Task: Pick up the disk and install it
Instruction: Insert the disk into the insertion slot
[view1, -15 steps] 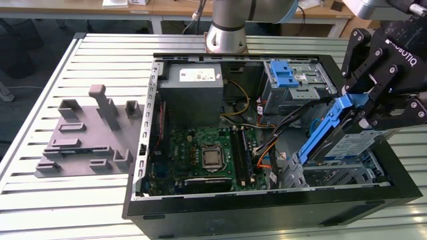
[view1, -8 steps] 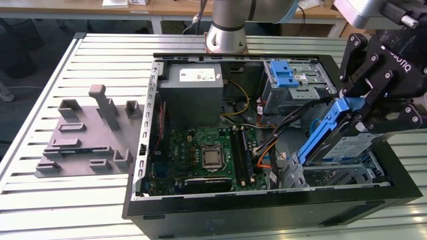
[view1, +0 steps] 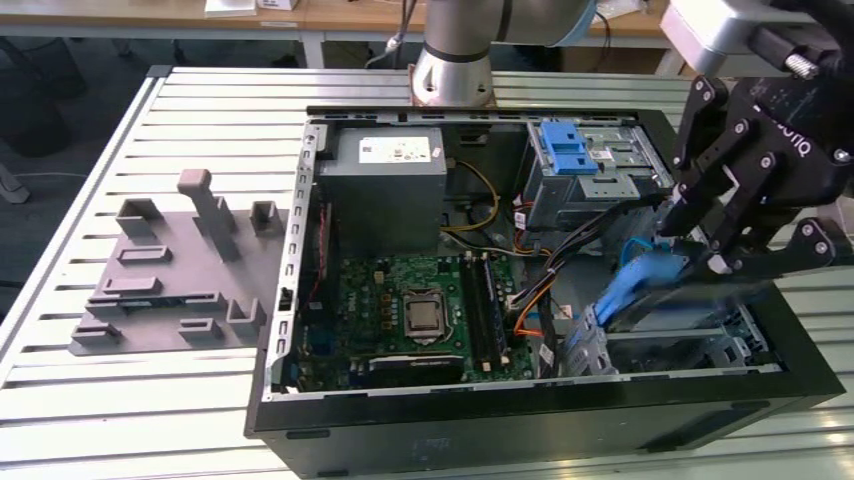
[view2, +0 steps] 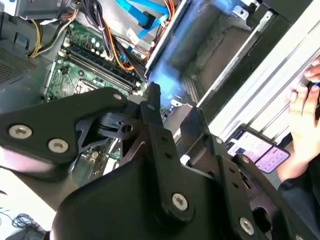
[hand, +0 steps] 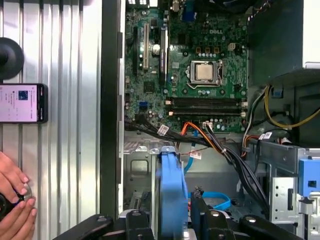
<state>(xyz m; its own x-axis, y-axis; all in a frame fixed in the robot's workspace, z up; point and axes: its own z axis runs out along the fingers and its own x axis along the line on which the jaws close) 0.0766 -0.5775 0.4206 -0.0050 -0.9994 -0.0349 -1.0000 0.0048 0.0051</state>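
One disk (view1: 641, 290) pinched edge-on in gripper (view1: 697, 245), lower right of exterior view; probably best kept square to drive bay (view1: 681, 350), clear of cables (view1: 577, 250)

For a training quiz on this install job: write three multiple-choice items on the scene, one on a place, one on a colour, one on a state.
1. Where is the disk?
A) on the grey holder
B) in the gripper, over the case's drive bay
C) beside the phone
2. What colour is the disk's frame?
A) red
B) blue
C) green
3. How is the case?
A) open, motherboard exposed
B) closed
C) upside down
Answers: 1 B, the gripper clamps it above the bay in the exterior view; 2 B, its blue edge shows in the first wrist view; 3 A, the board lies bare.
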